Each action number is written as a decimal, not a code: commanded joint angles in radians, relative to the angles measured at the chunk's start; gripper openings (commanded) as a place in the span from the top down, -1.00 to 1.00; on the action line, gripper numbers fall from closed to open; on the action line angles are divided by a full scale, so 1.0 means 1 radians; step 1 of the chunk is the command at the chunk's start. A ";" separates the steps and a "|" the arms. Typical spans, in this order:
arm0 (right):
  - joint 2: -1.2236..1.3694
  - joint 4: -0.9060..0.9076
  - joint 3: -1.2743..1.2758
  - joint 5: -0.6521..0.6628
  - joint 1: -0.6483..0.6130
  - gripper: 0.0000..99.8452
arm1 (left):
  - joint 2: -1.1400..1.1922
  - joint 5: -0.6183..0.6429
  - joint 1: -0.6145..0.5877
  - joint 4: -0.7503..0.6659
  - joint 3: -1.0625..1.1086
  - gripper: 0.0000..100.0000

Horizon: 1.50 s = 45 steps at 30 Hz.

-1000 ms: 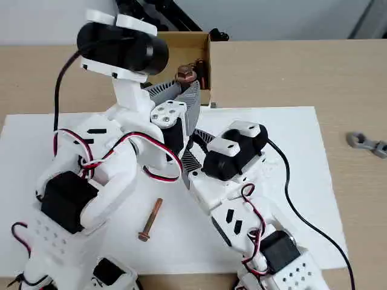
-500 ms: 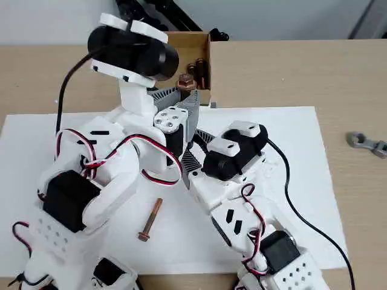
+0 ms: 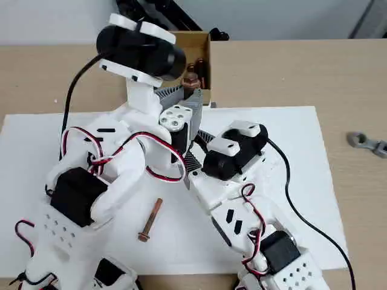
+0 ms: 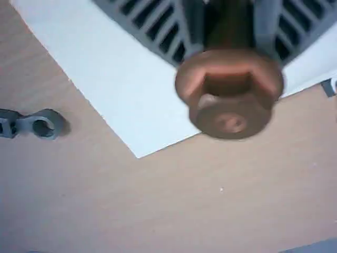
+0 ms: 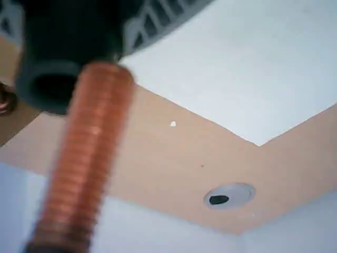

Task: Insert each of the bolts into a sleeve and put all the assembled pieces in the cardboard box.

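**Operator:** Status, starting at the left?

**Technician:** One loose bolt (image 3: 149,219) lies flat on the white mat (image 3: 290,133), between the two arms. The left gripper (image 3: 190,89) is clamped on a second bolt (image 3: 191,78), head outward, at the near edge of the cardboard box (image 3: 195,43).

**Operator:** And to the right?

**Technician:** The right gripper (image 5: 73,23) is closed around a black sleeve (image 5: 50,71). A threaded shaft (image 5: 79,163) runs just beside the sleeve's open end. A wrench (image 3: 365,142) lies on the table (image 3: 272,72).
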 commanded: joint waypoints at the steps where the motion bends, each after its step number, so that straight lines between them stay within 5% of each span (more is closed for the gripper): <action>1: 0.002 -0.015 -0.057 -0.005 -0.004 0.99 | -0.032 -0.011 -0.035 -0.031 -0.010 0.99; 45: 0.002 -0.013 -0.057 -0.005 -0.004 0.99 | -0.034 0.061 -0.014 -0.120 0.102 0.99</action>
